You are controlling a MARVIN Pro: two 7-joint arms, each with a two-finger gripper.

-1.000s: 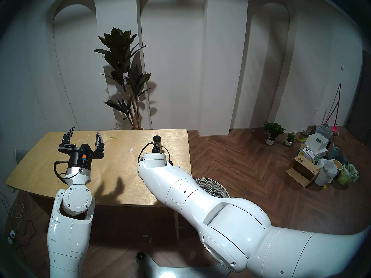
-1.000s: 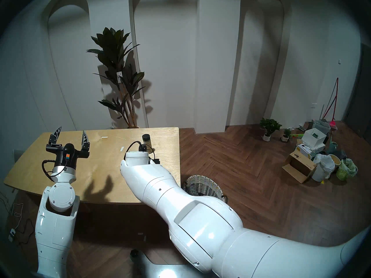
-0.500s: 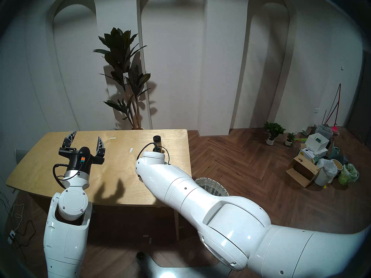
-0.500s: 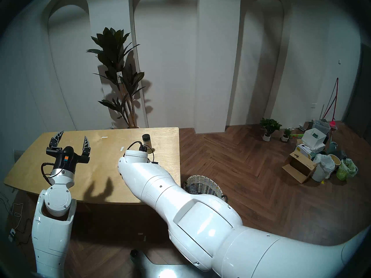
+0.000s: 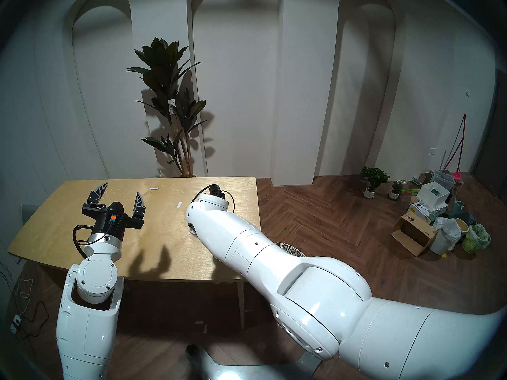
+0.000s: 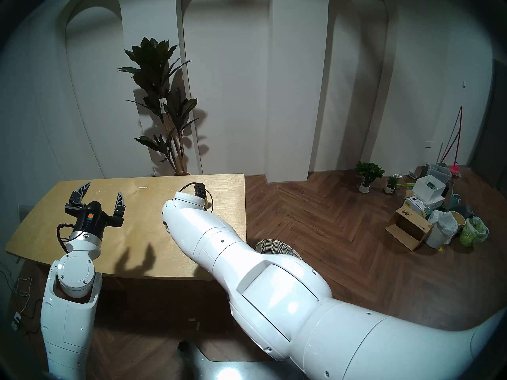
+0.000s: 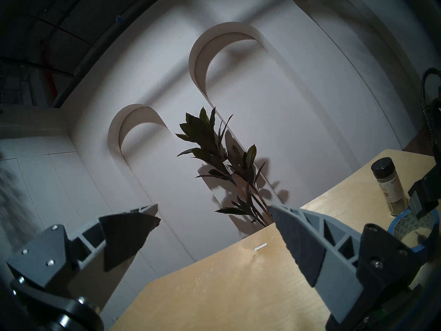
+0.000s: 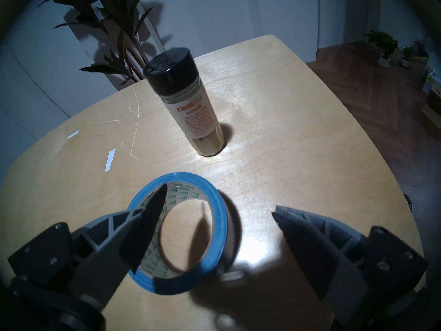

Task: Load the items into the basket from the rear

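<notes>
A blue tape roll (image 8: 181, 230) with a tan core lies flat on the wooden table (image 5: 164, 234). My right gripper (image 8: 219, 199) is open over it, one finger (image 8: 145, 225) above the roll's hole and the other (image 8: 307, 247) outside its right side. Just beyond stands a small black-capped bottle (image 8: 188, 103) of tan contents, also in the left wrist view (image 7: 387, 182). My left gripper (image 5: 122, 188) hangs open and empty over the table's far left. The woven basket (image 6: 274, 246) stands on the floor by the table's right side, mostly hidden under my right arm.
A tall potted plant (image 5: 170, 105) stands behind the table against the arched wall. Boxes, bags and small plants (image 5: 428, 223) crowd the floor at the far right. Cables (image 5: 24, 311) lie on the floor at the left. White tape marks (image 5: 179, 205) dot the tabletop.
My right arm has tilted its gripper, and its wrist now covers the bottle in the head views. My left gripper has drawn back a little and swung slightly right, staying open.
</notes>
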